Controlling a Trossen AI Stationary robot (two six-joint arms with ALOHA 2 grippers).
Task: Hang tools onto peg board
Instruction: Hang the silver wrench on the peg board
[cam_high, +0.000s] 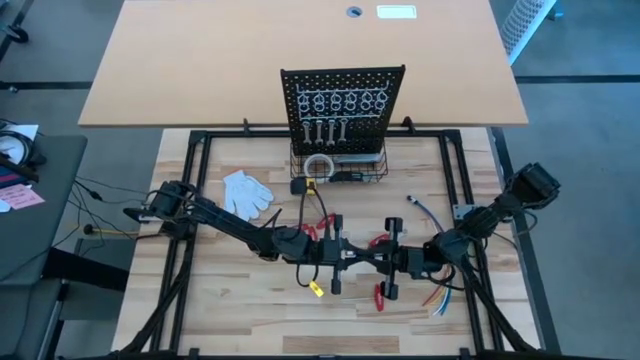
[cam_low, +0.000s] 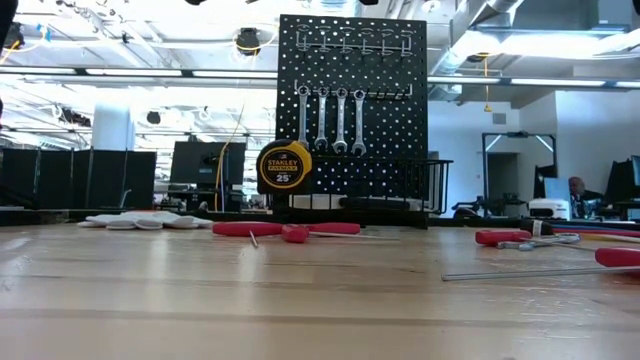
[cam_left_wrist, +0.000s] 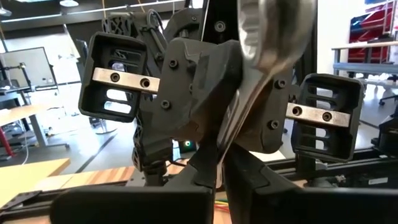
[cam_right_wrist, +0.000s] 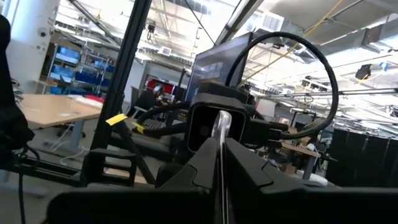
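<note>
My two grippers meet head-on above the middle of the table, left gripper (cam_high: 352, 257) and right gripper (cam_high: 374, 259). Both are shut on one slim silver wrench (cam_left_wrist: 249, 93). The black peg board (cam_high: 343, 105) stands upright at the far middle. Several silver wrenches (cam_low: 330, 118) hang from its hooks. Red-handled tools lie on the table near the arms (cam_high: 318, 228) (cam_high: 381, 295) (cam_high: 383, 240). Neither gripper shows in the low view. My left gripper (cam_left_wrist: 221, 171) pinches the wrench's shaft (cam_left_wrist: 225, 146) between its two fingers, coming level from the table's left. The wrench slants up from the fingers, its head (cam_left_wrist: 273, 31) showing large above them, clear of the table. My right gripper (cam_right_wrist: 219, 149) pinches the same wrench between its two fingers, coming level from the table's right. Only the wrench's thin edge (cam_right_wrist: 219, 127) shows between the fingers, standing upright. Which part of the wrench it has cannot be told.
A yellow tape measure (cam_low: 284, 166) sits just outside the front left corner of the black wire basket (cam_high: 340, 170) at the board's base. A white glove (cam_high: 246, 190) lies at the left. Coloured wires (cam_high: 437, 298) and a blue wire (cam_high: 420, 205) lie at the right.
</note>
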